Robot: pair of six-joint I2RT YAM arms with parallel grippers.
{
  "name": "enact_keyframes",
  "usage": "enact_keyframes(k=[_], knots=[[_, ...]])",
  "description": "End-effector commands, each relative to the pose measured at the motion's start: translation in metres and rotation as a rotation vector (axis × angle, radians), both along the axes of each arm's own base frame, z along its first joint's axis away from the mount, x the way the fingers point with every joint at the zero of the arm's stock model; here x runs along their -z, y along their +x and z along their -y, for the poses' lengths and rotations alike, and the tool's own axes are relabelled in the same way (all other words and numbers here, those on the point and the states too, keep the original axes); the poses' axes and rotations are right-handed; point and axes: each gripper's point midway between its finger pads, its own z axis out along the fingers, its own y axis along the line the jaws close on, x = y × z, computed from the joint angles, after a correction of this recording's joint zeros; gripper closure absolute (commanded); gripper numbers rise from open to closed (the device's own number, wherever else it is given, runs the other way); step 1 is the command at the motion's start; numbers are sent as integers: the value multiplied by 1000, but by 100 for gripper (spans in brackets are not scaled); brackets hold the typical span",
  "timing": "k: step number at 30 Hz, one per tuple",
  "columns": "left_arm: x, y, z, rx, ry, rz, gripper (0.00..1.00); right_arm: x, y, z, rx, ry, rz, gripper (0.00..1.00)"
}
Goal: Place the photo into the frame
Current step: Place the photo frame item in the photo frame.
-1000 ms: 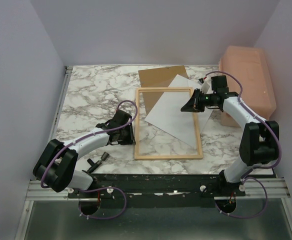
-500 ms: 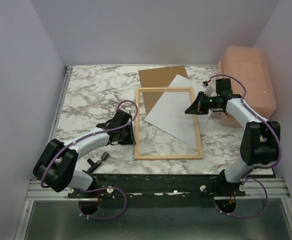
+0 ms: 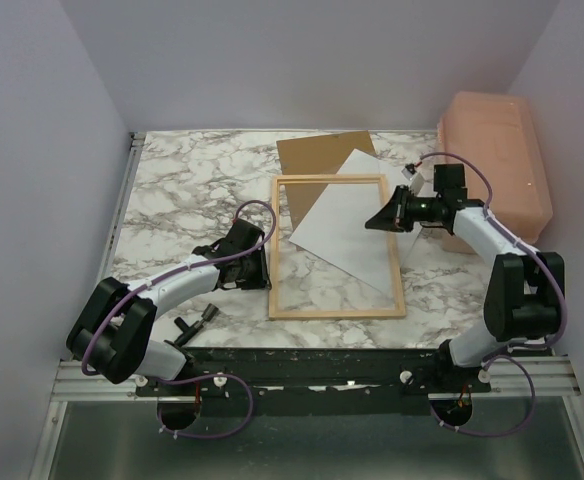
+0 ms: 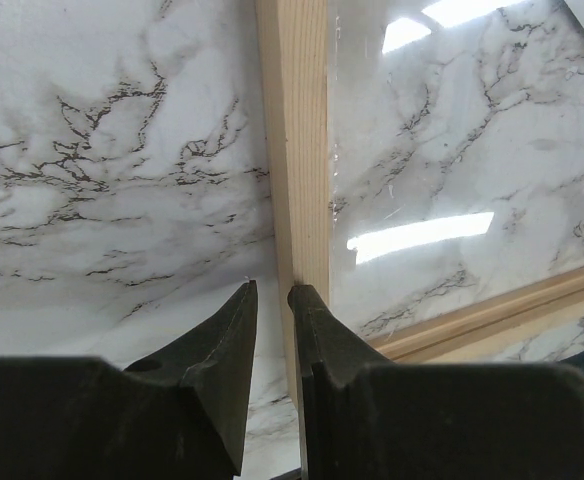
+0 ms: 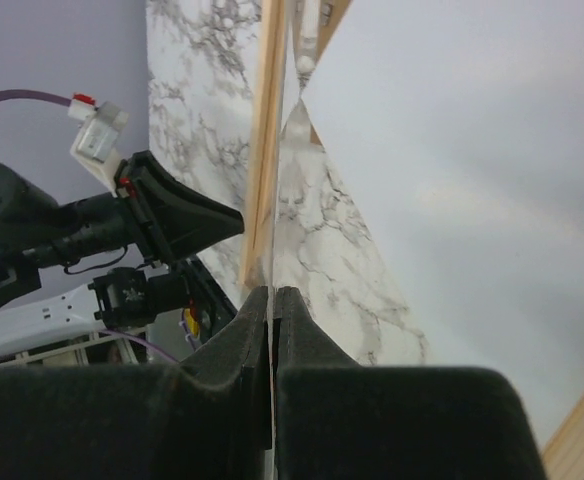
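The right pincer (image 3: 370,222), pressed together, has been drawn slightly rightward while the photo (image 3: 347,225) is left unmoved, askew across the frame (image 3: 337,312) (left pincer (image 4: 272,293) slightly apart at its rail), so squaring remains undone.

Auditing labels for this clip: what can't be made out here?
Other side of the photo: only white shows, top and right wrist.
Right end of the photo: top view, the right gripper covers it.
Whether the left gripper touches the frame: top view, its body hides the tips; left wrist, contact unclear.
Near part of the board: top view, under frame and photo.
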Motion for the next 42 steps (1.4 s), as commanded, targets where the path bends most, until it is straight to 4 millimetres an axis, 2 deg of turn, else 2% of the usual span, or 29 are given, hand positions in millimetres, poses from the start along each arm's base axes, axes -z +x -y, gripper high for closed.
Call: enact_keyframes(k=[1, 4, 7, 16, 31, 42], knots=[[31, -13, -25, -16, 145, -55, 78, -54, 5, -9, -44, 80, 177, 99], [30, -13, -24, -15, 144, -54, 78, -64, 6, -10, -45, 96, 220, 99], [31, -12, -25, -16, 145, -55, 78, -65, 7, -12, -45, 114, 229, 99], [31, -13, -24, -13, 145, -54, 78, -36, 17, -12, -37, 111, 143, 99], [31, -13, -24, -9, 145, -56, 78, -11, 19, -14, -45, 129, 73, 99], [30, -13, -24, -7, 146, -55, 78, 18, 22, -13, 7, 121, -55, 99]])
